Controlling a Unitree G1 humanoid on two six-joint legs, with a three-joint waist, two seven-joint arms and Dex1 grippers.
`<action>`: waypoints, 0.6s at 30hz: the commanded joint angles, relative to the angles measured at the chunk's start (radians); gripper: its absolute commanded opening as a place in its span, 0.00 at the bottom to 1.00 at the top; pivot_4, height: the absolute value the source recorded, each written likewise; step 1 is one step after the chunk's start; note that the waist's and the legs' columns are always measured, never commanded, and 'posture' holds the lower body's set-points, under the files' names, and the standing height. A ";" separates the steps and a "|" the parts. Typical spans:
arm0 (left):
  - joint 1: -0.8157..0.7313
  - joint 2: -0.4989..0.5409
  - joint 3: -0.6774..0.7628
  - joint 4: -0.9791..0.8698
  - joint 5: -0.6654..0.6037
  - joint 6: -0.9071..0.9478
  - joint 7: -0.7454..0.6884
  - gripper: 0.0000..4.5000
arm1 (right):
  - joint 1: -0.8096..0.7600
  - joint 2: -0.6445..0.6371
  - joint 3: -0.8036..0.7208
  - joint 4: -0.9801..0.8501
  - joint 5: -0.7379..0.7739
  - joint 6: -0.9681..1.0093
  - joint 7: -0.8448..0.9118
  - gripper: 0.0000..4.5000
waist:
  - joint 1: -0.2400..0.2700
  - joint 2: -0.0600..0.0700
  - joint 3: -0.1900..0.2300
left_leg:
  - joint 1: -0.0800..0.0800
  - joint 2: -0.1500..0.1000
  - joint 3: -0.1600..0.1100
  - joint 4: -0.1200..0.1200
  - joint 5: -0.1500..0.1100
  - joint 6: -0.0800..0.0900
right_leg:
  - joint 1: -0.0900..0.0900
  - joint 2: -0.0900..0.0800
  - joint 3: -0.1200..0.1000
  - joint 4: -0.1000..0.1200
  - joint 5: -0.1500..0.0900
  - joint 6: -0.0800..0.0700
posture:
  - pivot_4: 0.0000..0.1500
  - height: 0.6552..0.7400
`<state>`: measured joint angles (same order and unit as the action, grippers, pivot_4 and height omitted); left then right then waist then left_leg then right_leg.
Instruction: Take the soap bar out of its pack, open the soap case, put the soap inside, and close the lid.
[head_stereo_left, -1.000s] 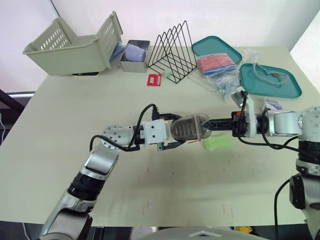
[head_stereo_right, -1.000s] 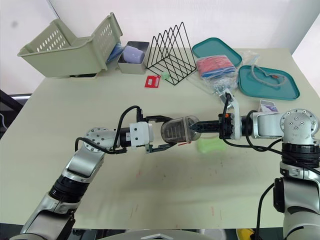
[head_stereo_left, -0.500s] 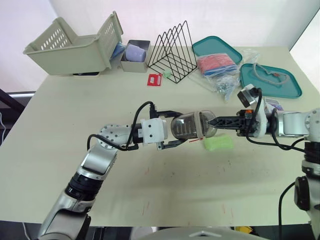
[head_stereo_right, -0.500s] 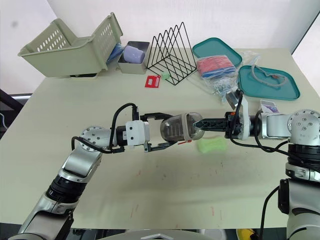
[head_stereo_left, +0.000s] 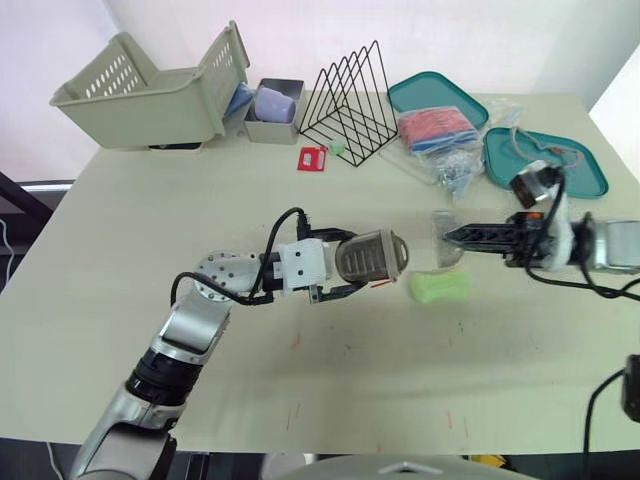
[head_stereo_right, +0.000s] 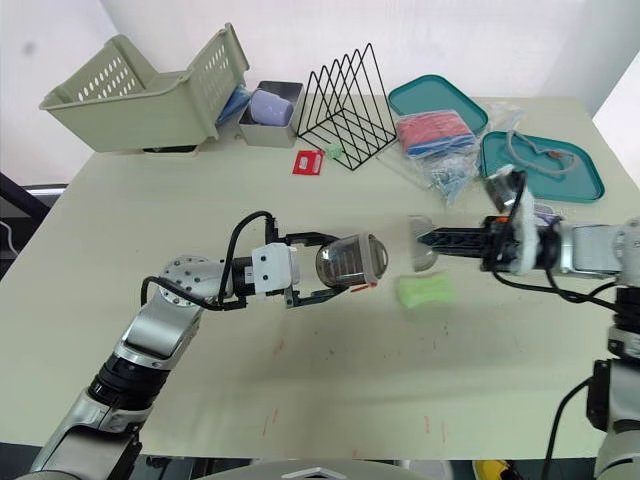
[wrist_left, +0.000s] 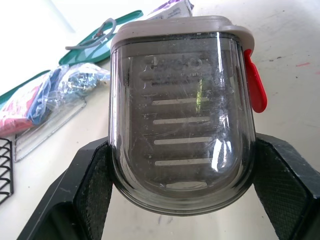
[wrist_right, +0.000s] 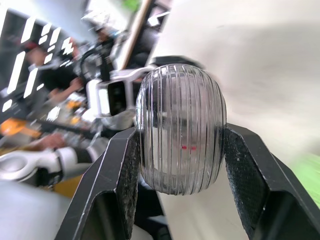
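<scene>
Along the lower edge of the frame runs the pale table (head_stereo_left: 400, 390), bare there apart from a few faint red marks. Just left of centre, the left gripper (head_stereo_left: 352, 262) has its two black fingers clamped on the sides of the soap case (wrist_left: 182, 125), a clear, smoky tub with slotted ribs inside, a grey rim and a small red tab (wrist_left: 255, 87) at one side. The tub is held above the tabletop with its mouth turned toward the right of the frame. The green soap bar (head_stereo_left: 440, 286) lies unwrapped on the table right of centre, just beside the case mouth and a little lower in the frame, touching neither gripper. Directly above the soap in the frame, the right gripper (head_stereo_left: 452, 237) reaches in from the right edge and pinches the clear ribbed lid (wrist_right: 181, 130) between its pads; the lid is off the case, with an open gap between the two. Farther back, a small red packet (head_stereo_left: 312, 158) lies above centre, in front of a black wire rack (head_stereo_left: 350, 100). In the upper left sits a tipped beige basket (head_stereo_left: 140, 85) with a metal tin (head_stereo_left: 272, 125) beside it. In the upper right are a clear bag (head_stereo_left: 435, 128) with red and blue contents and two teal trays (head_stereo_left: 432, 92) (head_stereo_left: 555, 170).
</scene>
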<state>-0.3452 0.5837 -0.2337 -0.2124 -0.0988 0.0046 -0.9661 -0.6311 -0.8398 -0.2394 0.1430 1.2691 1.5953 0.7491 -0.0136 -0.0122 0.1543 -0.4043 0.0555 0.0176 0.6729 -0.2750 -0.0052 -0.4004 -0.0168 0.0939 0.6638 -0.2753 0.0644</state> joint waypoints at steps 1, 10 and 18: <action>0.001 0.005 0.013 -0.034 -0.002 -0.007 0.008 0.76 | 0.030 -0.121 0.039 0.045 -0.153 -0.089 0.049 0.43 | 0.001 0.000 0.000 | 0.000 0.000 0.000 -0.001 0.000 0.000 | 0.000 0.000 0.000 0.000 0.000 0.000 | 1.00 1.00; 0.017 0.012 0.002 -0.033 0.005 -0.011 0.007 0.76 | 0.021 -0.163 0.144 0.103 -0.448 -0.226 -0.010 0.43 | -0.005 0.000 0.000 | -0.004 0.000 0.001 0.000 0.000 0.000 | -0.006 0.000 0.001 0.001 0.000 0.000 | 1.00 1.00; 0.014 0.009 -0.001 -0.032 0.011 -0.008 0.006 0.76 | -0.070 -0.007 0.021 0.192 -0.552 -0.210 -0.205 0.43 | 0.000 0.000 0.000 | -0.010 0.000 0.001 0.002 0.000 0.000 | -0.011 0.000 0.001 0.001 0.001 0.001 | 1.00 1.00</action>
<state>-0.3259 0.5931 -0.2409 -0.2157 -0.0814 0.0062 -0.9637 -0.6777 -0.8518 -0.1681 0.3366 0.7271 1.3851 0.5764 -0.0135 -0.0120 0.1541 -0.4149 0.0552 0.0186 0.6745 -0.2749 -0.0053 -0.4111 -0.0168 0.0950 0.6648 -0.2745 0.0654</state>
